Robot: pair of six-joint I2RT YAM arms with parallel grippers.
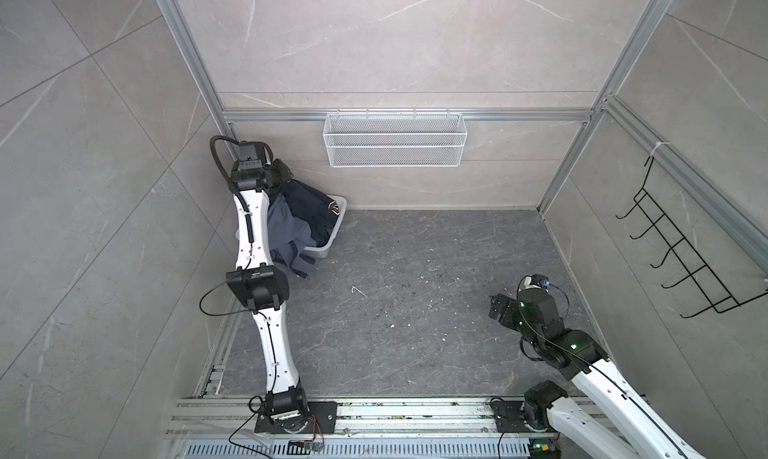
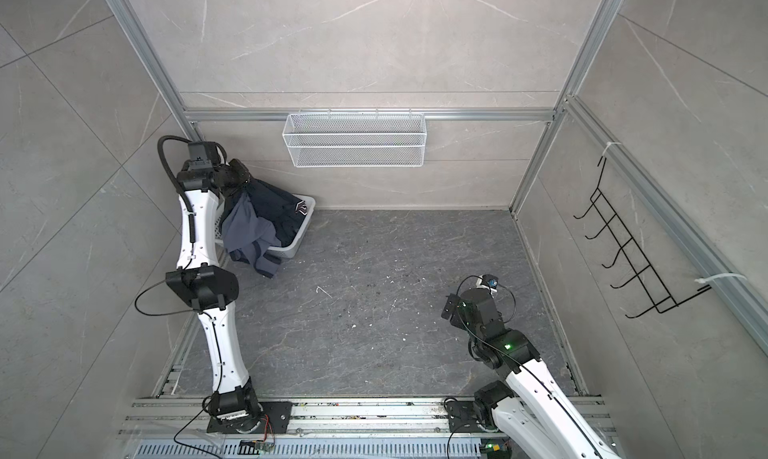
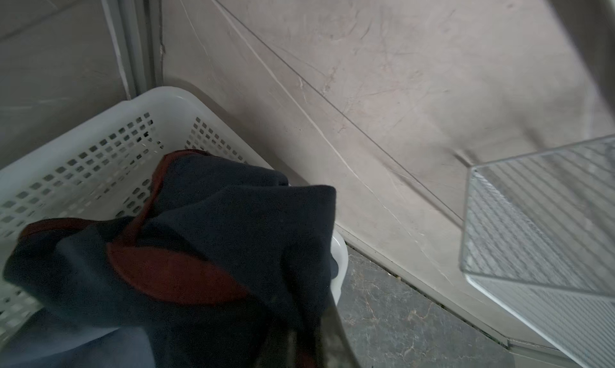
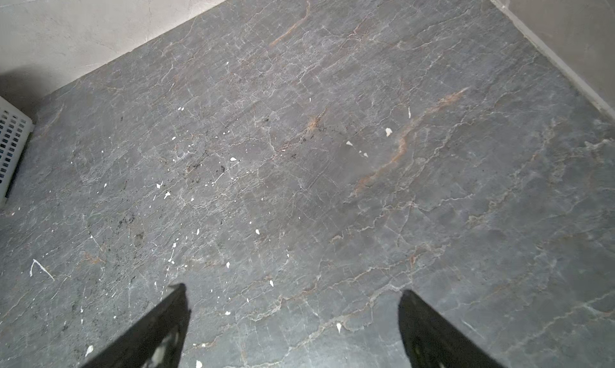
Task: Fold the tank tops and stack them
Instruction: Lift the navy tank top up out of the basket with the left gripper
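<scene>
Basket (image 1: 333, 229): left hand (image 1: 285, 179) pinched shut on navy tank top (image 1: 308, 206) above it; right hand (image 4: 292, 290) wide open, empty

Both top views look steeply down from high above the arm bases over the whole dark tabletop (image 1: 415, 311). The left wrist view peers past the left gripper (image 3: 309, 333), with the navy tank top (image 3: 233, 223) and white basket (image 3: 149, 96) close ahead of it. The right wrist view looks beyond the right gripper (image 4: 293, 288) across that tabletop.
</scene>
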